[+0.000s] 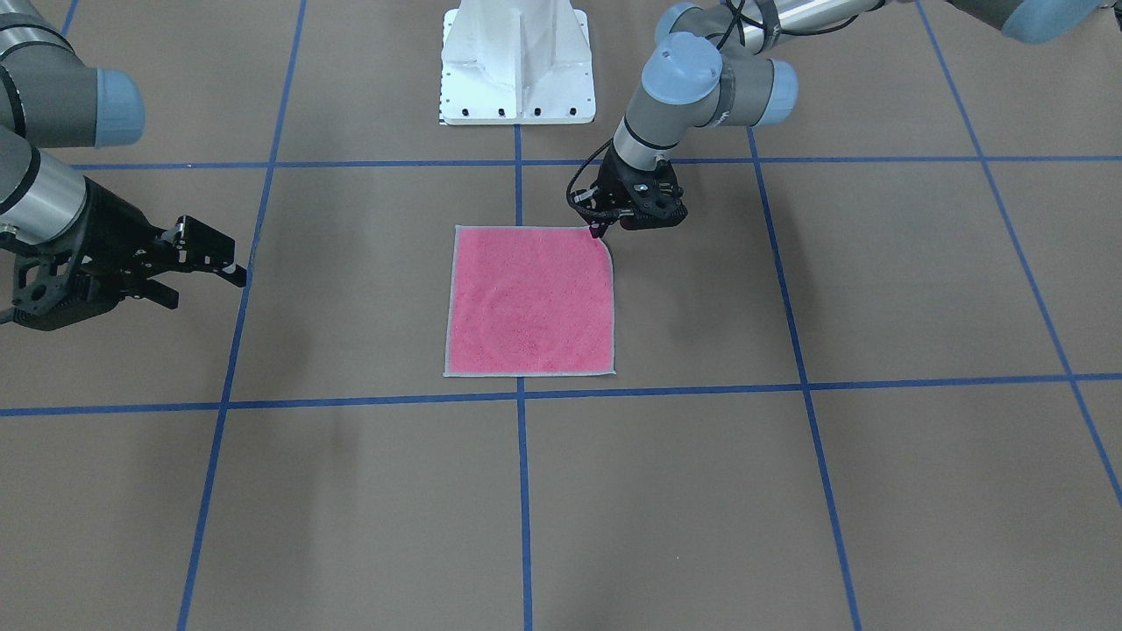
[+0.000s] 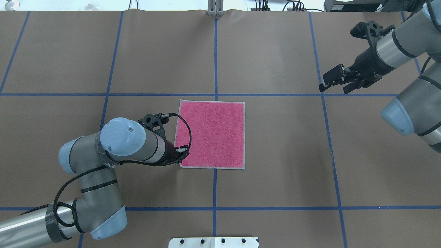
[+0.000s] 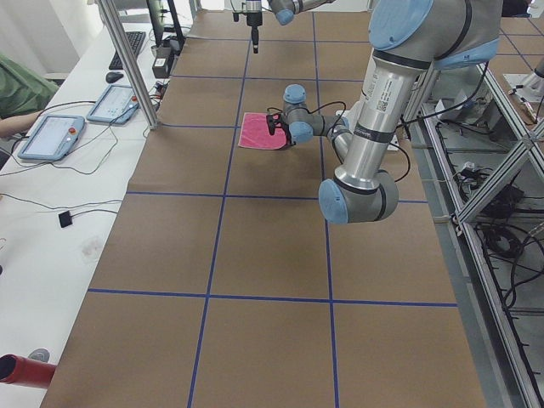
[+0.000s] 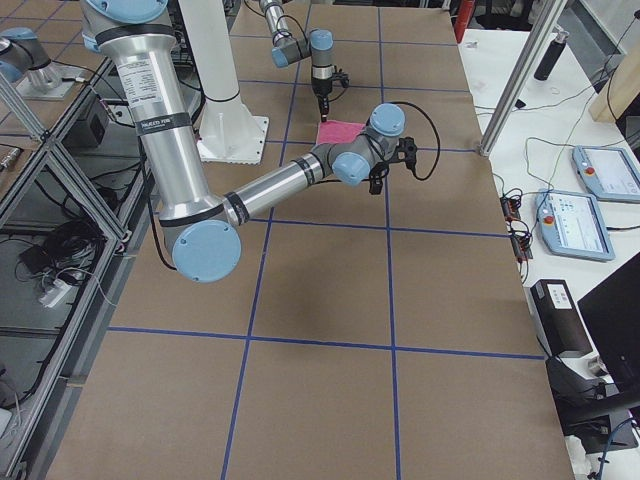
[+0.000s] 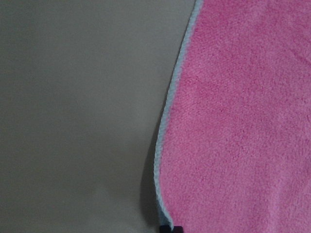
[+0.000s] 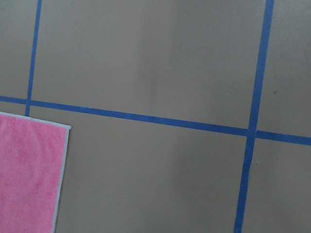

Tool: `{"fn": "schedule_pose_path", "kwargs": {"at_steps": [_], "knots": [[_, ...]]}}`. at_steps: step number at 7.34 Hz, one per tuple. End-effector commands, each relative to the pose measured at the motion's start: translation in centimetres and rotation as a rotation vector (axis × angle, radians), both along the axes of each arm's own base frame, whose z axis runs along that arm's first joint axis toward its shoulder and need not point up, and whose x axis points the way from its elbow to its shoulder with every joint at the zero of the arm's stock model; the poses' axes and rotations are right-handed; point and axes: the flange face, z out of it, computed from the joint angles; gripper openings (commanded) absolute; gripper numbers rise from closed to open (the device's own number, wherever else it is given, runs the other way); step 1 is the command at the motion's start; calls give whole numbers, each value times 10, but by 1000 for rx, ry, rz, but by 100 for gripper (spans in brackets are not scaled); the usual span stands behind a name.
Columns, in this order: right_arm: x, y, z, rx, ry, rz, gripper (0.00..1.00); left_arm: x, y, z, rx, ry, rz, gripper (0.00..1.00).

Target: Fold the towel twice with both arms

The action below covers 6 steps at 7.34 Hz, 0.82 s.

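Note:
The towel (image 1: 530, 302) lies flat and pink side up in the middle of the table (image 1: 351, 491), also seen as the towel (image 2: 215, 134). My left gripper (image 1: 600, 230) points down at the towel's corner nearest the robot on its left side. Its fingers are pinched together on that corner, which curls up slightly. In the left wrist view the towel's grey edging (image 5: 167, 126) bends toward the fingertips (image 5: 167, 228) and casts a shadow. My right gripper (image 2: 333, 83) hangs open and empty above the table, well off to the towel's right. The right wrist view catches one towel corner (image 6: 29, 174).
Brown paper with blue tape lines (image 1: 519, 491) covers the table. The white pedestal base (image 1: 517, 61) stands at the robot's edge. Beyond the far edge, the side views show a white bench with tablets (image 3: 51, 136) and a person's sleeve (image 3: 21, 85).

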Motion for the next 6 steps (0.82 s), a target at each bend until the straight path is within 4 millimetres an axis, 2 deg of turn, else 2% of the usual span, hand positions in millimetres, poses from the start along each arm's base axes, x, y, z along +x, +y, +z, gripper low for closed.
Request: {"fn": "schedule_pose_path", "kwargs": {"at_steps": [1, 2, 4, 6], "knots": [[-51, 13, -34, -122, -21, 22, 99, -6, -11, -1, -1, -1, -22, 0], [-68, 21, -43, -148, -18, 29, 99, -11, -18, -2, -2, 0, -33, 0], [-103, 34, -73, -215, -24, 72, 99, -16, -28, -7, 0, 7, -52, 0], [-132, 50, -78, -219, -10, 74, 99, -20, -37, -18, -65, 31, -108, 0]]}}
